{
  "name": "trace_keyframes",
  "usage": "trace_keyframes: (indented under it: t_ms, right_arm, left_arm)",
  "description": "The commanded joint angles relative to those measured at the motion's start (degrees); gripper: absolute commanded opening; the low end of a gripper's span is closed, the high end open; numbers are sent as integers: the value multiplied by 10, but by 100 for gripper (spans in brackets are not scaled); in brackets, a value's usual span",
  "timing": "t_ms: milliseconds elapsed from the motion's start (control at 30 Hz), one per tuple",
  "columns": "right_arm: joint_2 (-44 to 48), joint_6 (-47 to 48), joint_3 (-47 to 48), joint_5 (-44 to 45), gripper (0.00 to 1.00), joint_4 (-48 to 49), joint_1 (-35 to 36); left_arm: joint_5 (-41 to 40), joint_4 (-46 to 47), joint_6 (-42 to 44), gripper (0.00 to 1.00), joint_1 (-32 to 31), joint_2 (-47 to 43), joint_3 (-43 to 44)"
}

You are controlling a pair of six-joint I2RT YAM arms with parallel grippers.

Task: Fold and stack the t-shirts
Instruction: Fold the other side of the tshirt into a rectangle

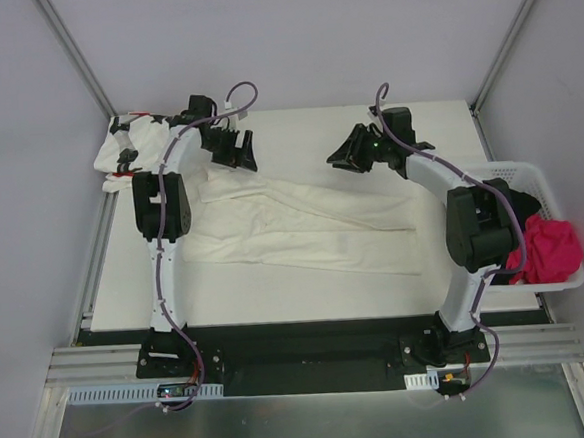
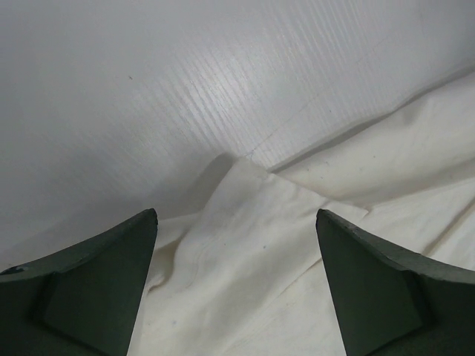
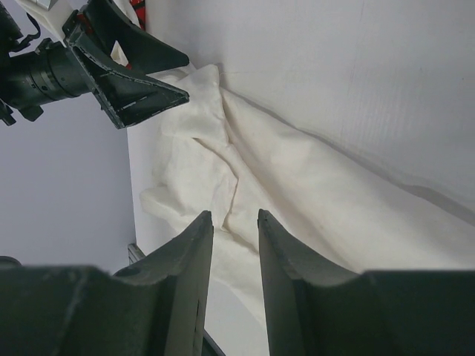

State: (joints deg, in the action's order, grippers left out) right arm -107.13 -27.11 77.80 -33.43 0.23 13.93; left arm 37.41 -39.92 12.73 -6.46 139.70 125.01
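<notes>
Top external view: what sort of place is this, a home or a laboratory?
Most likely a laboratory robot cell, not a home: metal frame posts stand between plain walls, two arms are bolted to a black base plate at the white table's near edge, and a pair of cream trousers lies on it.

The cream trousers are soft, matt, creased cloth. The table (image 2: 148, 89) looks finely ribbed, faintly sheened. At 3 o'clock, the basket (image 1: 517, 169) is smooth perforated plastic.

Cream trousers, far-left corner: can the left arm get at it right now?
Probably yes. The left gripper is open and poised over that corner of the cream trousers, with nothing but cloth and table between the jaws.
</notes>
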Motion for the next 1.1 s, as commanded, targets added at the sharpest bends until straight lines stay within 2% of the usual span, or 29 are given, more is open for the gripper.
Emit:
trace_keyframes:
  t_ms: [0, 233, 467, 733, 1067]
  right_arm:
    - [41, -4, -3, -10, 34, 28, -10]
    - [51, -7, -10, -12, 34, 31, -22]
    - [51, -14, -12, -18, 34, 39, -27]
    - [54, -18, -22, -25, 34, 50, -30]
    - [57, -18, -36, -26, 34, 56, -37]
  left_arm:
    - [-1, -19, -4, 87, -8, 20, 58]
    - [5, -38, -3, 82, -27, 35, 82]
    - [4, -63, -1, 79, -45, 32, 62]
    - [-10, -69, 2, 80, -47, 27, 45]
    - [-60, -60, -11, 84, -39, 37, 95]
